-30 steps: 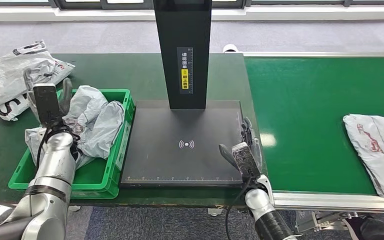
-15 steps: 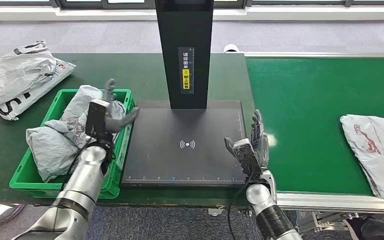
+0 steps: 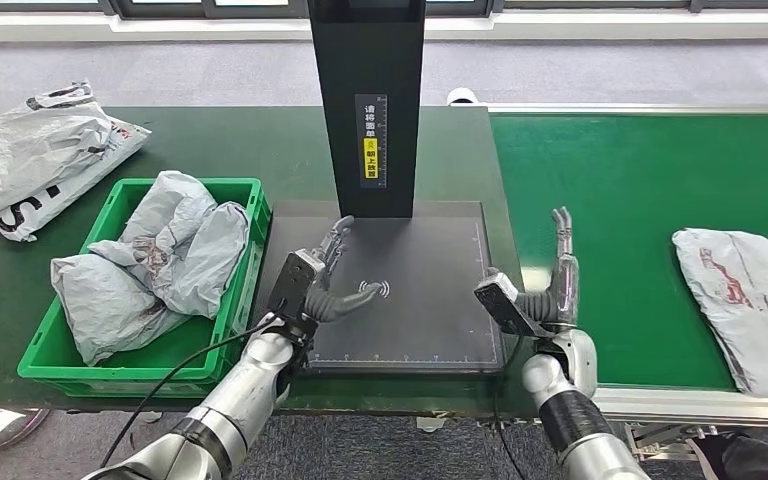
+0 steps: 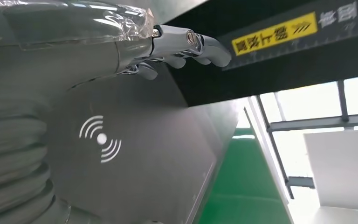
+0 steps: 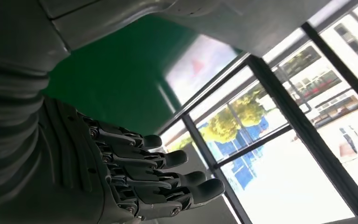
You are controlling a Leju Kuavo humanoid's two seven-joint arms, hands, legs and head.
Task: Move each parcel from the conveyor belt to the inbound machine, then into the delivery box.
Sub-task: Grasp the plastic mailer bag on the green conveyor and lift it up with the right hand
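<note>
Conveyor belt (image 3: 650,190), green, runs along the right, carrying one white parcel (image 3: 745,305) printed in red near its right end. Beside it sits the inbound machine (image 3: 400,285), a black platform with a white wireless symbol and a black column bearing a yellow label with writing too small to read. A green delivery box (image 3: 235,335) on the left holds crumpled grey parcels (image 3: 155,260). The left hand (image 3: 315,280) hovers over the platform, fingers spread, holding nothing. The right hand (image 3: 545,290) stands upright at the belt's edge, fingers apparently extended, empty.
</note>
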